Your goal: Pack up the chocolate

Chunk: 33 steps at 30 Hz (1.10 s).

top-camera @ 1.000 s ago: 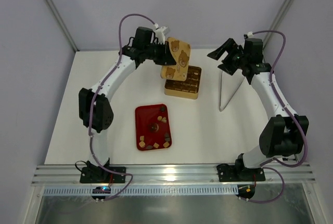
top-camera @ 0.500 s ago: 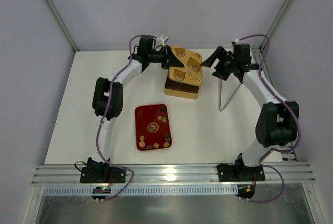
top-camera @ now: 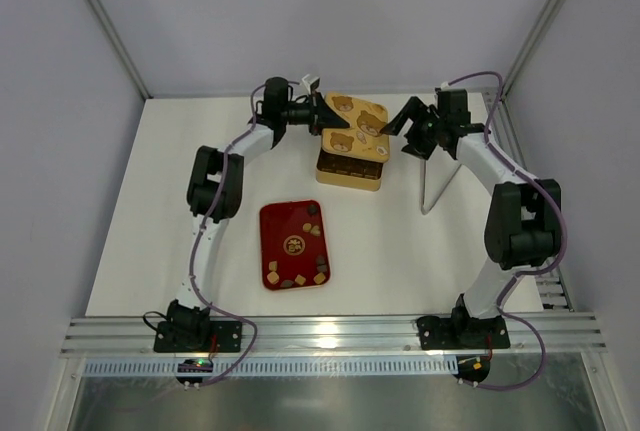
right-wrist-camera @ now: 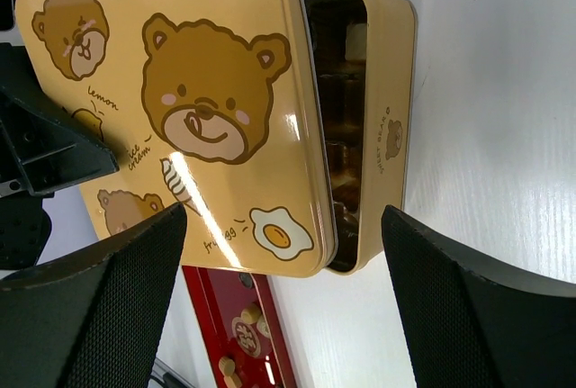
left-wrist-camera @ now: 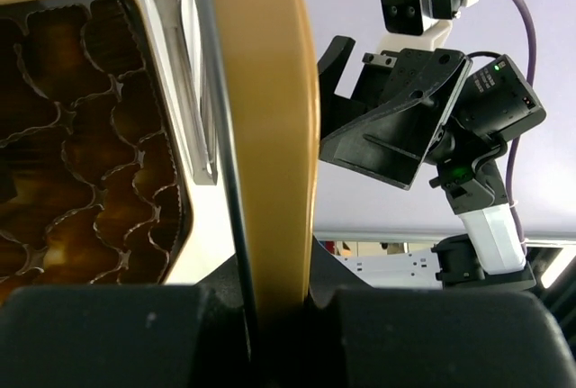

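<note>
My left gripper is shut on the left edge of the yellow bear-print lid, holding it nearly flat just above the square gold tin. In the left wrist view the lid's edge sits between the jaws, beside the tin's dark paper cups. My right gripper is open and empty at the lid's right side; its view shows the lid and the tin between its fingers. Several chocolate pieces lie on the red tray.
Metal tongs lie on the white table right of the tin, and show in the left wrist view. The red tray's end with a few pieces shows below the lid in the right wrist view.
The left gripper has swung the lid from a steep tilt down to nearly flat over the tin. The right gripper has moved left, up to the lid's right edge.
</note>
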Each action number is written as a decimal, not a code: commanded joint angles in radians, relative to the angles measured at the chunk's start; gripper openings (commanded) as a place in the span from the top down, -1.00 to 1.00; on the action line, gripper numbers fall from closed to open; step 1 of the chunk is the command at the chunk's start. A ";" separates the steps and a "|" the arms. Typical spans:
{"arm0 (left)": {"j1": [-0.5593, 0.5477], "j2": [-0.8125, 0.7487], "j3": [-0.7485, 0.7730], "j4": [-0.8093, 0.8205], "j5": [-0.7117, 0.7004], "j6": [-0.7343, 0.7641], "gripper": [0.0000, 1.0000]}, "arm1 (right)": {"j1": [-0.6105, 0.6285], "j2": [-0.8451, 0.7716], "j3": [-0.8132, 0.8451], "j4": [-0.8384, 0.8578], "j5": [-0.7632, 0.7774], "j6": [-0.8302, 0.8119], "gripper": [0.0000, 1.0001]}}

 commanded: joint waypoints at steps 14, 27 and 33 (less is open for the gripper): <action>0.001 0.079 0.105 -0.041 0.105 0.033 0.95 | 0.019 0.063 0.014 0.075 0.037 -0.020 -0.76; 0.003 0.088 0.122 -0.222 0.105 0.172 0.91 | 0.046 0.111 0.029 0.085 0.046 -0.020 -0.76; 0.011 0.095 0.117 -0.239 0.105 0.175 0.89 | 0.058 0.128 0.032 0.085 0.049 -0.020 -0.76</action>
